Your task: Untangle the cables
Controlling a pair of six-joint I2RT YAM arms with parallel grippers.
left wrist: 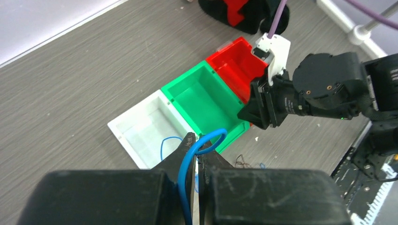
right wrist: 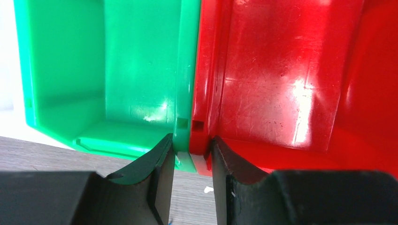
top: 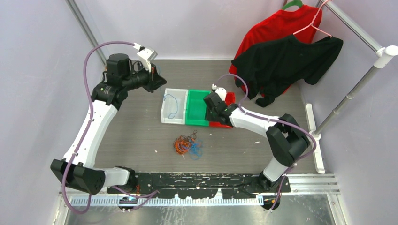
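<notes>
left gripper (left wrist: 198, 147) pinching blue cable (left wrist: 184, 180), 3 adjoining bins (left wrist: 206, 101)

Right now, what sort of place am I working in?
Probably a lab test cell, not a home: plain walls enclose a table with arms bolted at its near edge. The props look staged: three coloured bins and a rack of shirts.
</notes>
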